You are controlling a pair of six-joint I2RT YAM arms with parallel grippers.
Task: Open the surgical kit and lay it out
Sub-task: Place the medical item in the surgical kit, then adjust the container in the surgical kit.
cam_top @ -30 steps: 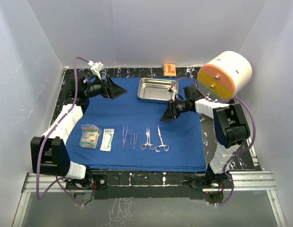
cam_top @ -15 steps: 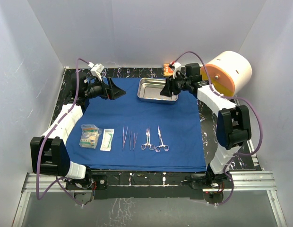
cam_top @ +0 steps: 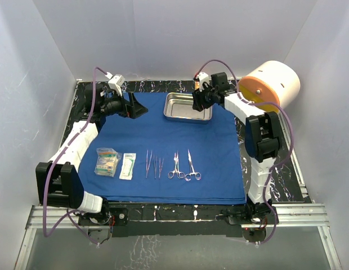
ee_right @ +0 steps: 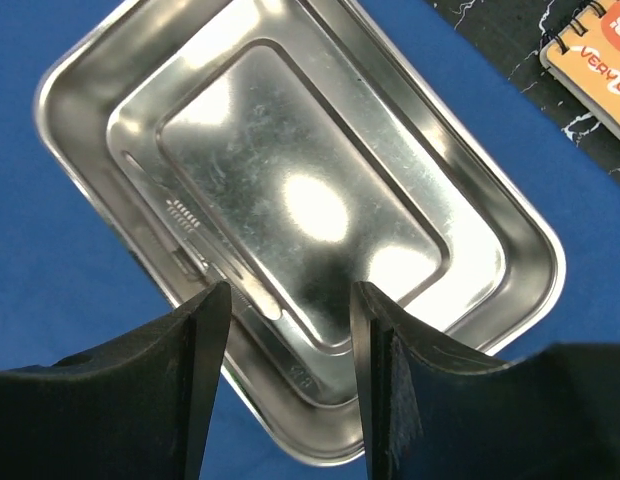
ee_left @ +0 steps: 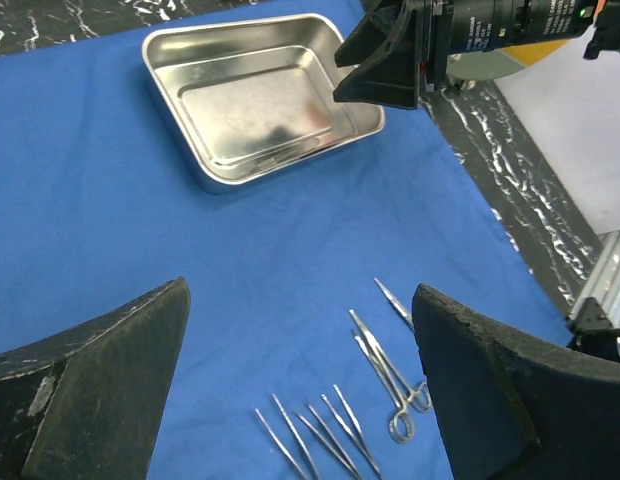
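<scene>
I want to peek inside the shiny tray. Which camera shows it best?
Right wrist view: the steel tray fills the picture, close up. The left wrist view shows it nearly whole but smaller; the top view shows it tiny, far away.

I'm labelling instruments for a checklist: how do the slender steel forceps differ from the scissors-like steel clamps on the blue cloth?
The slender steel forceps are plain thin prongs without finger rings; the scissors-like steel clamps have ring handles at their near ends. The forceps lie left of the clamps. Both are shiny metal, lying flat on the royal-blue cloth.
</scene>
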